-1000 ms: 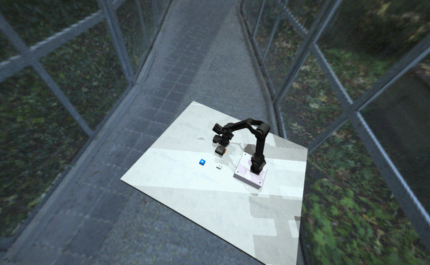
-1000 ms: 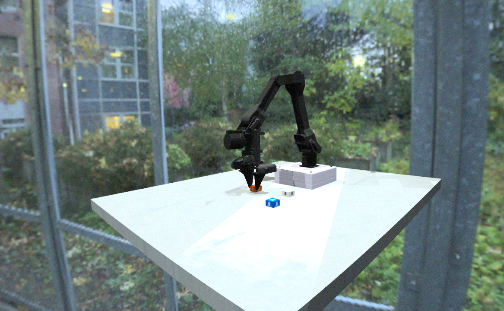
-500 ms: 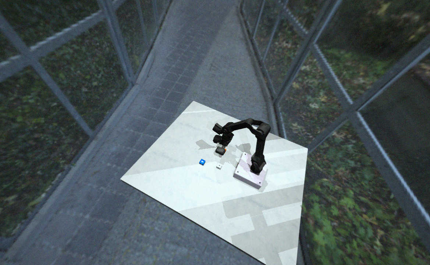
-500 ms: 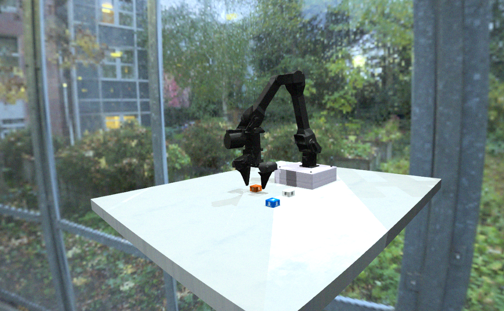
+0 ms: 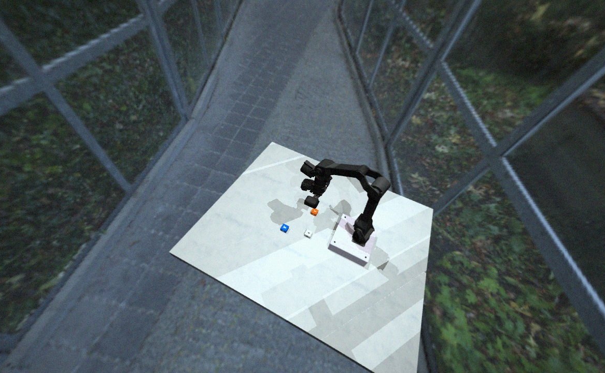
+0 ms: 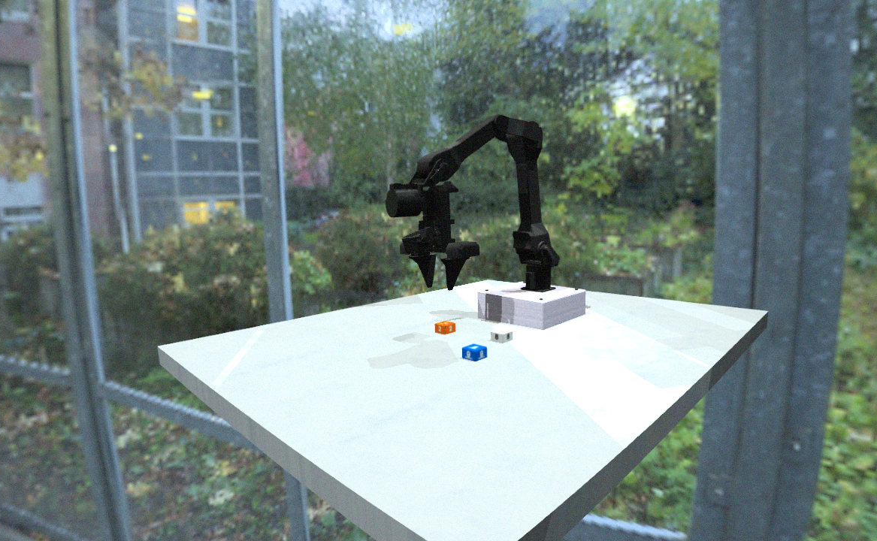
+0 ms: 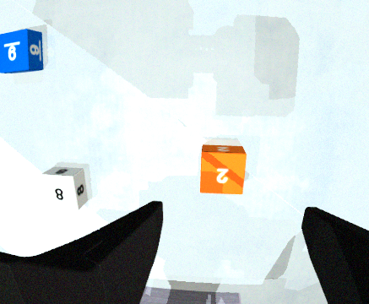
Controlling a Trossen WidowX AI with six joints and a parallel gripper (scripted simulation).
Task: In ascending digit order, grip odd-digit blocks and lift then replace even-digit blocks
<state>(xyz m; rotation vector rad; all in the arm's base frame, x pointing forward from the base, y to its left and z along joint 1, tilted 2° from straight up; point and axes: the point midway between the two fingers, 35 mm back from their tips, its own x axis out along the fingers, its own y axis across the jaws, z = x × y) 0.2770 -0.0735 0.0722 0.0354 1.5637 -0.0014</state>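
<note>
The orange block (image 5: pixel 314 212) (image 6: pixel 444 327) (image 7: pixel 223 169) shows a 2, upside down in the wrist view, and sits on the table. The blue block (image 5: pixel 284 228) (image 6: pixel 474 352) (image 7: pixel 13 52) shows an upside-down 6 with a bar at its foot, at the wrist view's upper left. The white block (image 5: pixel 308 233) (image 6: pixel 501 334) (image 7: pixel 62 192) shows an 8, at the wrist view's left. My gripper (image 6: pixel 440 288) (image 7: pixel 234 214) is open and empty, its fingers apart and raised well above the table. The orange block is the nearest block to it, ahead of the fingertips in the wrist view.
The pale table (image 5: pixel 230 241) (image 6: pixel 293 403) carries all the blocks. The arm's box-shaped base (image 6: pixel 562 312) stands on it beyond the blocks in the exterior view, nearest the white block. Shadows of the arm fall around the orange block.
</note>
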